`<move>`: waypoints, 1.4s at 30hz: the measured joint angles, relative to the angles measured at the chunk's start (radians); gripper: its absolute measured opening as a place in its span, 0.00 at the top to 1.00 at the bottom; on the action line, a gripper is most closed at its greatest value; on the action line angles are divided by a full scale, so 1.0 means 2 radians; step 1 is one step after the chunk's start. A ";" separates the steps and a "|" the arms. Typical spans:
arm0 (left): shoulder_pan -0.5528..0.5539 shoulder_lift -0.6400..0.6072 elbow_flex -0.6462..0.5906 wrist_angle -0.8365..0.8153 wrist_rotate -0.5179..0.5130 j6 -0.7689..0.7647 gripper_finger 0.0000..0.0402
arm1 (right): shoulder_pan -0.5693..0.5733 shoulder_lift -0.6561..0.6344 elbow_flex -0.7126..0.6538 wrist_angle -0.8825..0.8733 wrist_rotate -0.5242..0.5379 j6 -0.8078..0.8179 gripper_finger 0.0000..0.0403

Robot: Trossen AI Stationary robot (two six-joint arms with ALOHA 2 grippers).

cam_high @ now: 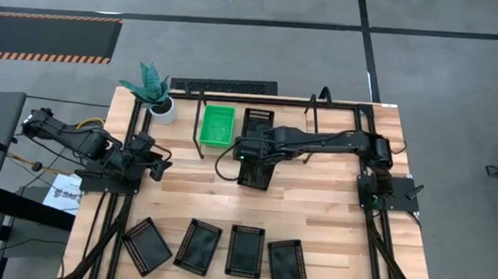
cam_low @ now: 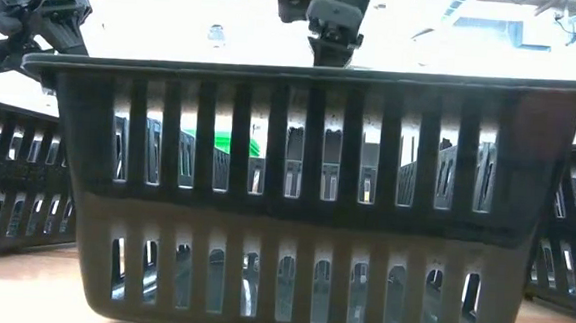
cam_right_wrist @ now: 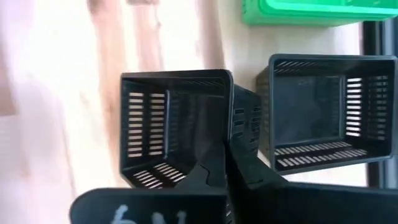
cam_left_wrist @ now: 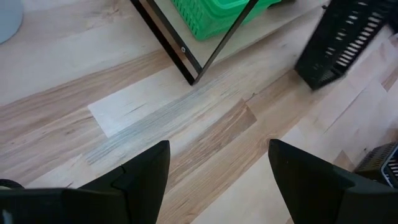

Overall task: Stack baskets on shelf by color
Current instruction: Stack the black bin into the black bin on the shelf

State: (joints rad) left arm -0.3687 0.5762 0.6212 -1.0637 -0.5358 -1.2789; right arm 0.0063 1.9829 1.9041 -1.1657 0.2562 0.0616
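I see my right gripper [cam_right_wrist: 225, 163] clamped on the rim of a black slotted plastic basket [cam_right_wrist: 174, 127] just before the black-tube, wood-board shelf [cam_high: 312, 119], while my left gripper [cam_left_wrist: 217, 171] waits apart, fingers spread.

Overhead view straight down; low view level, close against a black basket [cam_low: 296, 197].

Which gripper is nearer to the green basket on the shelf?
Right. The right gripper is beside the green basket, shut on a black basket; the left gripper waits farther away.
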 joint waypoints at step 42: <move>0.000 0.000 0.000 0.000 -0.028 -0.114 0.35 | -0.310 0.005 0.136 -0.048 -0.369 -0.314 1.00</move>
State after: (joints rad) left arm -0.3691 0.5762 0.6212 -1.0641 -0.5911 -1.5065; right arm -0.6134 1.9933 2.1754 -1.2623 -0.4812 -0.5664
